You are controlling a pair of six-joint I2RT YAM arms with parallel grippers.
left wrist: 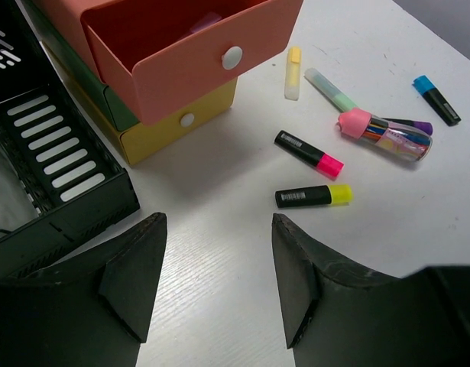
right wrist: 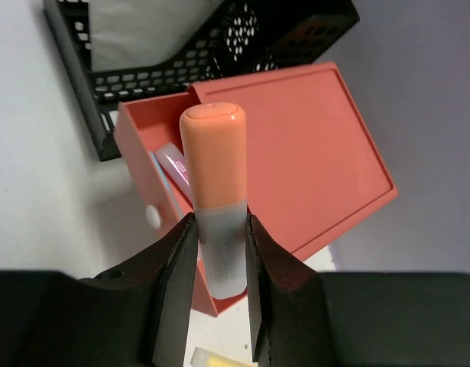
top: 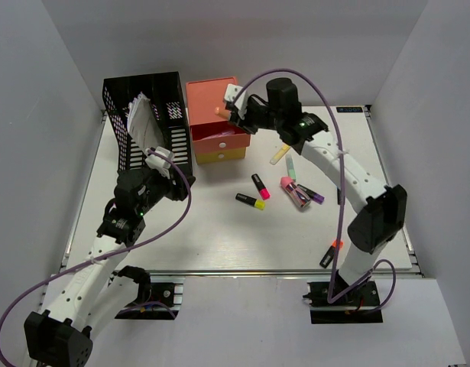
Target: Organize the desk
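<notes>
Currently the right gripper (right wrist: pixel 219 233) is clamped on an orange highlighter (right wrist: pixel 213 153). The jaws pinch the clear lower body, and the cap end sticks out past the fingertips. It hangs above the open coral drawer (right wrist: pixel 131 141), the top one of the drawer unit (top: pixel 213 98), which sits at the far edge of the desk (top: pixel 219 237), left of centre. A lilac pen (right wrist: pixel 172 162) already lies inside.

We read the step in hand as dropping the highlighter into that drawer. To do it cleanly we'd turn the highlighter along the drawer's length, bring it low into the opening beside the lilac pen, and only then let go. A high release risks a bounce off the front wall onto the desk.

The left gripper (left wrist: pixel 217 225) has its jaws apart and holds nothing. It hovers over bare desk just in front of the black mesh rack (top: pixel 150 99), which stands in the far-left corner.

Loose markers — the pink-tipped marker (left wrist: pixel 309 153), the yellow-tipped marker (left wrist: pixel 312 196) and the pen tube (left wrist: pixel 387 136) among them — lie mid-desk, toward the right edge. The desk itself spans everything under both arms.
</notes>
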